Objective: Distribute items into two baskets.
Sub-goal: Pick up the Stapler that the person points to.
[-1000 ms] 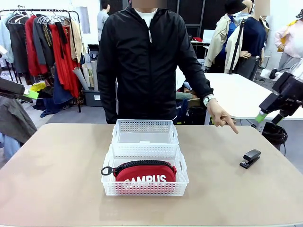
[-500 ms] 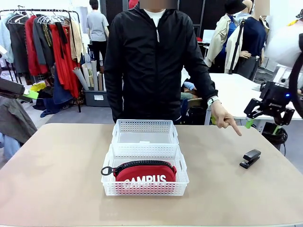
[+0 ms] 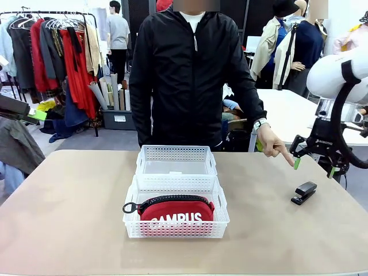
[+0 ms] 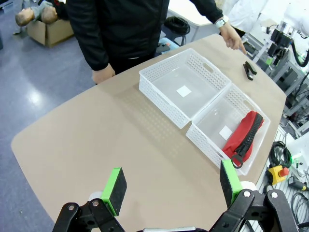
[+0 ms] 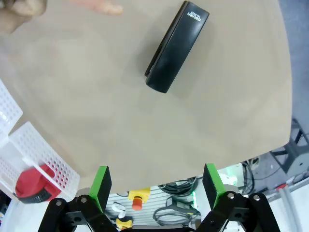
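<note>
**Item 1: stapler** (image 3: 303, 192). Small, black and closed, it is lying flat on the surface (image 3: 69, 207) at the robot's right, well apart from both baskets. It is being pointed at by the person's hand (image 3: 273, 145).
- Handling, as judged: light, rigid and smooth-shelled, so it is likely being rated a little slippery. It is hinged, so pressure from above would be squeezing it shut.
- Hold, as judged: the two long flanks are being favoured, near mid-length, with the pads set across the narrow body so that neither end is tipping.

**Item 2: red pouch** (image 3: 175, 211). Soft fabric, it is lying in the nearer basket (image 3: 221, 201) with the zipper uppermost. It is being counted as already placed.

**Item 3: farther basket** (image 3: 175, 154). It is touching the nearer one, and nothing but a small white label is being carried on its floor. It is being judged the stapler's destination.

**Item 4: right gripper** (image 3: 314, 167). It is being held spread, pads well apart and pinching nothing. It is hanging above the surface near the stapler, which is lying ahead of the pads in the right wrist view, not yet between them.

**Item 5: left gripper** (image 4: 171, 183). It is being held spread and empty, high above the surface and well apart from the baskets.
</note>
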Tool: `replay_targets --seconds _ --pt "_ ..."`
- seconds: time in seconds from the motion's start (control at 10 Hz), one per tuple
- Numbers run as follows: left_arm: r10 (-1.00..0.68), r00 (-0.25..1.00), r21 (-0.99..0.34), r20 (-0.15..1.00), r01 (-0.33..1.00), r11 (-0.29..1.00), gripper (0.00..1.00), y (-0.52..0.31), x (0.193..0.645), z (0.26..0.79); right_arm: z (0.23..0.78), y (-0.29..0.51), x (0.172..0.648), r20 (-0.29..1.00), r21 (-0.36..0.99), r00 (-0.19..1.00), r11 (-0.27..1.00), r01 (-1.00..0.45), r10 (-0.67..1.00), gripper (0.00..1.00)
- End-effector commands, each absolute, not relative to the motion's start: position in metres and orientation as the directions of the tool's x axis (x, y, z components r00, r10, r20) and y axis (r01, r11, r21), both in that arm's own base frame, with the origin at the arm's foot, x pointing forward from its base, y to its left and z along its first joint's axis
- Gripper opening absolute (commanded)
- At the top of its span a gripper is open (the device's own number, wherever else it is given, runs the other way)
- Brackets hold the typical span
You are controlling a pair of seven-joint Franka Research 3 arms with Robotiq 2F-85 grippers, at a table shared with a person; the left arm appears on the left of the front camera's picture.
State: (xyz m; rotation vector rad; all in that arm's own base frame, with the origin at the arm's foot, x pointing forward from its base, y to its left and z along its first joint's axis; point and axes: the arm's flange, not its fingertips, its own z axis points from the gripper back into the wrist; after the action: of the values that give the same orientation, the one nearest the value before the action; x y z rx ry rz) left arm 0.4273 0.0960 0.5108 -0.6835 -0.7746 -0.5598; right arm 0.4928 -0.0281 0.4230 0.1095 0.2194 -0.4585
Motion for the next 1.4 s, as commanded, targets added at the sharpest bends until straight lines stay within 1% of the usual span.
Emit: replay_targets --seconds 0.0,0.4,0.5,0.8,1.3 --pt "-0.204 0.588 -0.341 0.783 0.679 0.651 1.0 0.097 0.427 0.512 0.418 -0.028 0.507 -0.206 0.048 0.833 0.845 0.533 -0.514 1.0" --pt "-0.204 0.588 -0.341 0.783 0.679 0.651 1.0 0.097 0.427 0.512 0.394 -0.038 0.519 -0.143 0.036 0.738 0.742 0.67 -0.659 1.0" --pt "-0.204 0.588 -0.341 0.783 0.679 0.651 1.0 0.097 0.427 0.512 0.388 -0.04 0.522 -0.15 0.044 0.725 0.728 0.684 -0.672 1.0" --pt "-0.204 0.588 -0.341 0.783 0.679 0.651 1.0 0.097 0.427 0.512 0.373 -0.041 0.524 -0.138 0.014 0.692 0.697 0.717 -0.709 1.0" --pt "-0.204 0.588 -0.341 0.783 0.679 0.651 1.0 0.097 0.427 0.512 0.353 -0.054 0.531 -0.039 0.019 0.659 0.659 0.752 -0.751 1.0"
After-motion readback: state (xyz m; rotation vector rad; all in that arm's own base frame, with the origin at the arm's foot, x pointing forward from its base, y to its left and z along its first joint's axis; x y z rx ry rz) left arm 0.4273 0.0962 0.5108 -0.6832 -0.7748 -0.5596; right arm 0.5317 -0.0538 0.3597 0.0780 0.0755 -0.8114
